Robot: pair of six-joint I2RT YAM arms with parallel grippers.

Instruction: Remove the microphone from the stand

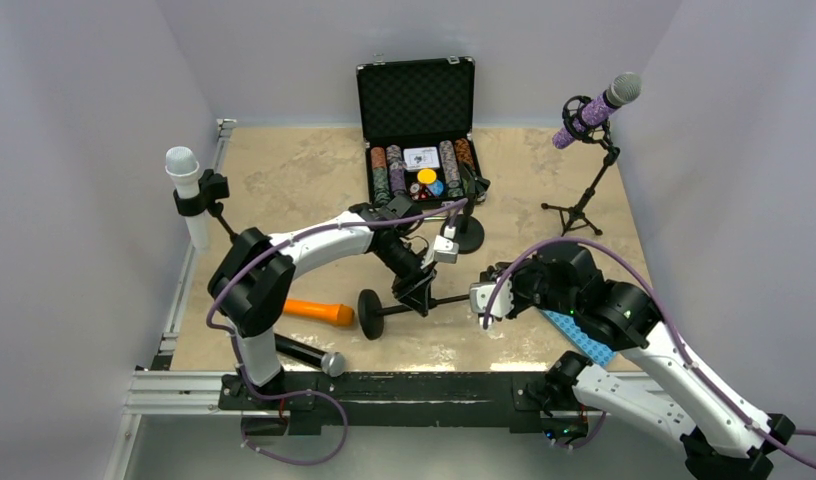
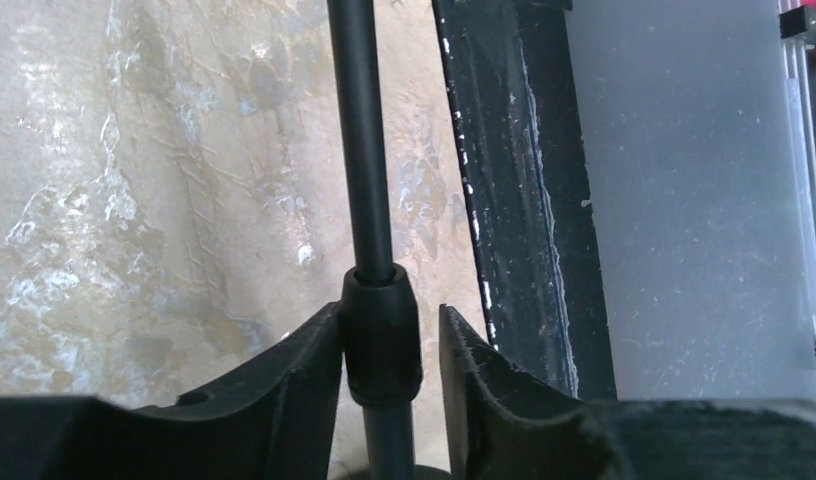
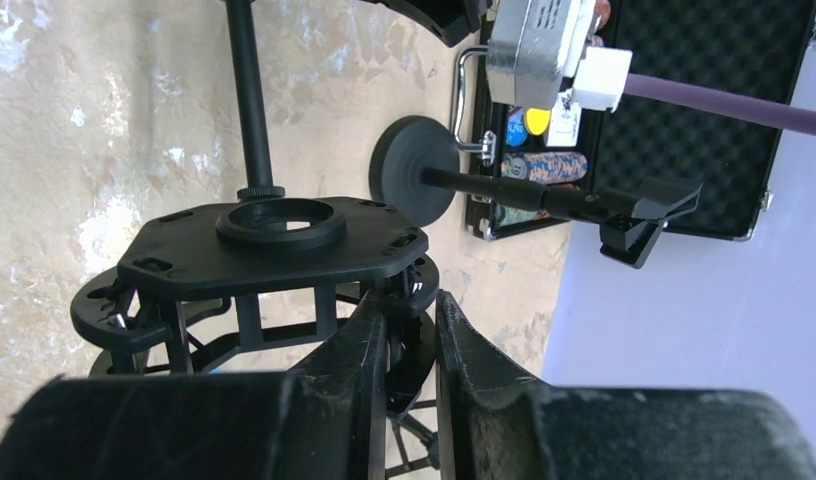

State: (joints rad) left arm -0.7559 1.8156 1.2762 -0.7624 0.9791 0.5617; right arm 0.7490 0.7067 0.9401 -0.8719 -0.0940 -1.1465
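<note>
A black microphone stand is held up tilted in the top view, its round base (image 1: pixel 371 313) to the left and its pole (image 2: pixel 362 150) running right. My left gripper (image 1: pixel 420 290) has its jaws around the pole's collar (image 2: pixel 381 345); the left finger touches it and a narrow gap shows on the right. My right gripper (image 1: pixel 484 300) is shut on the rim of the stand's shock mount (image 3: pixel 274 250), whose ring is empty. An orange microphone (image 1: pixel 319 312) lies on the table left of the base, apart from both grippers.
A black microphone (image 1: pixel 309 355) lies by the front rail. A white microphone (image 1: pixel 184 185) stands clipped at the left wall, and a purple one (image 1: pixel 594 110) sits on a tripod at back right. An open chip case (image 1: pixel 419 130) and a round-base stand (image 3: pixel 414 172) are behind.
</note>
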